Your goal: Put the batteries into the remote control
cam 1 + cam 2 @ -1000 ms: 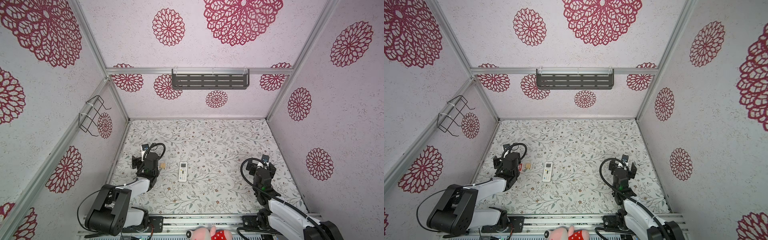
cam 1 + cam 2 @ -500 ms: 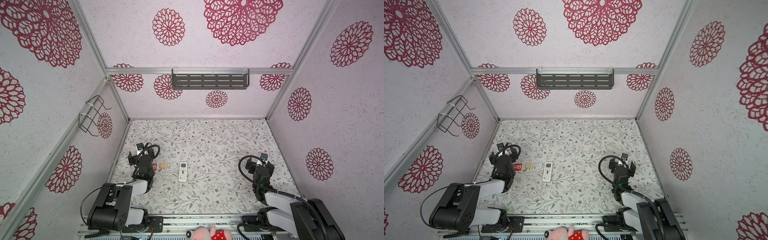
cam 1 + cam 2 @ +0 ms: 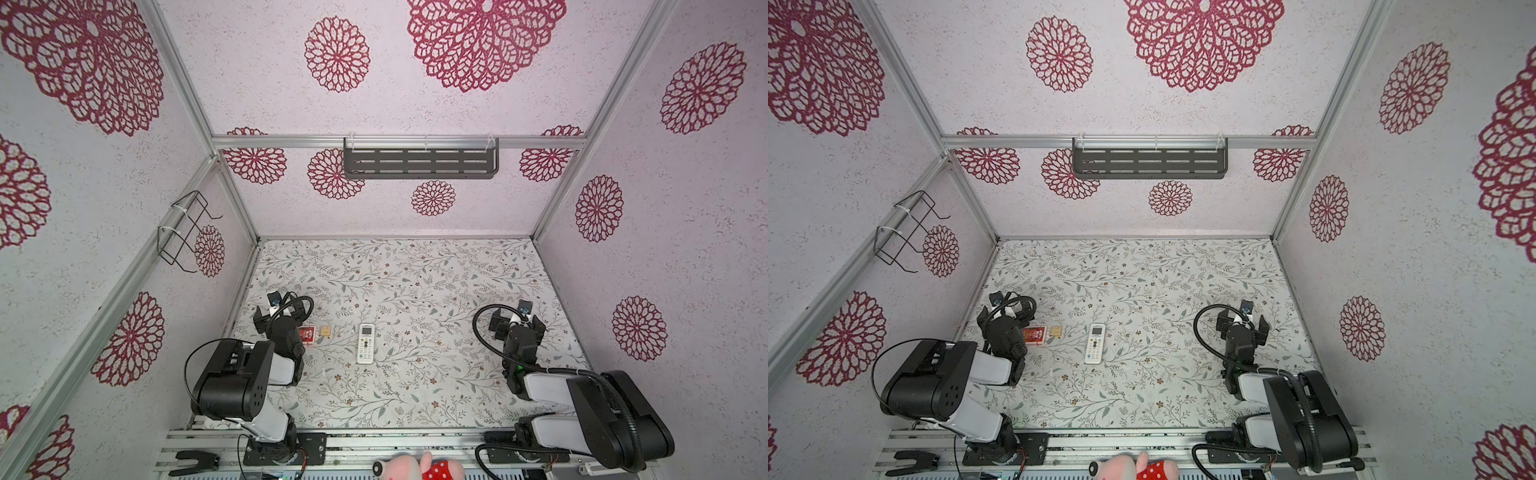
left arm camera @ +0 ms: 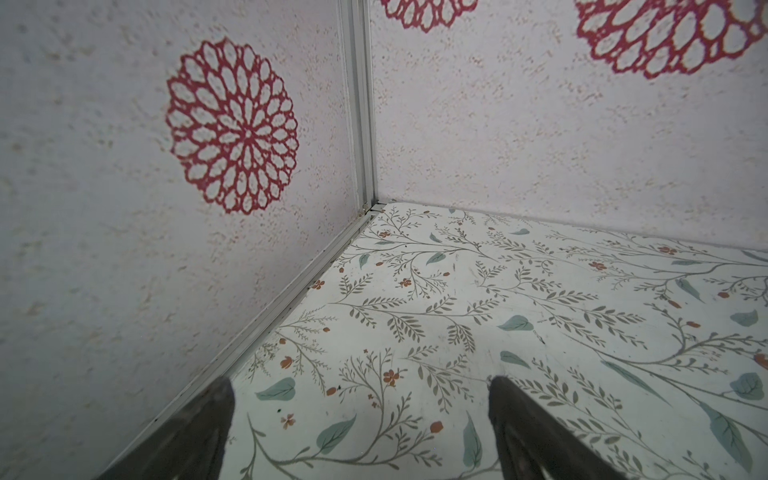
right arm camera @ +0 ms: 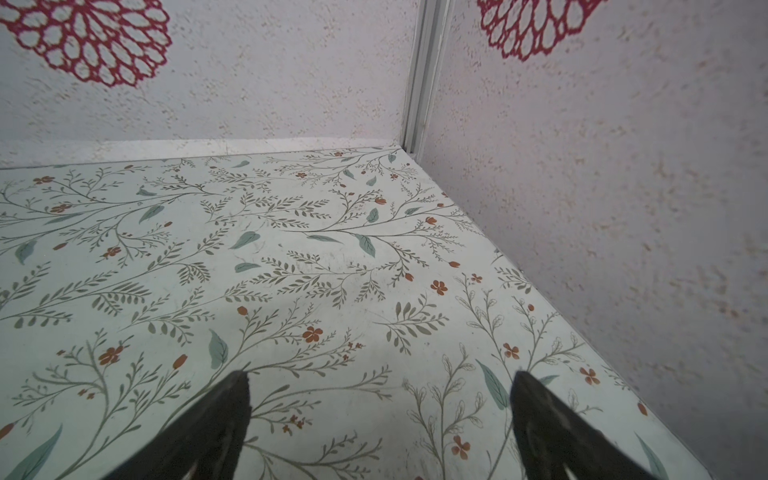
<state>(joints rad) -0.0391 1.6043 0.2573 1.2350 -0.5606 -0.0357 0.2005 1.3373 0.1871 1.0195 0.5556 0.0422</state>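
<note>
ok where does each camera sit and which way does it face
Top views: high over the near edge, looking down on the table; left arm, right arm, remote control, red card box.
Left wrist: rides its arm, faces the far left corner; open left gripper shows.
Right wrist: likewise, far right corner; open right gripper.
Shared: all see the table.

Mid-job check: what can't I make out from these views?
- batteries: likely the small yellow block between the red box and the remote control, too small to make out clearly in both top views.
- remote control: buttons up, back hidden against the table.
- red box: edge covered by the left arm, both top views.
- left tool, right tool: both wrist views show only table and walls.
</note>
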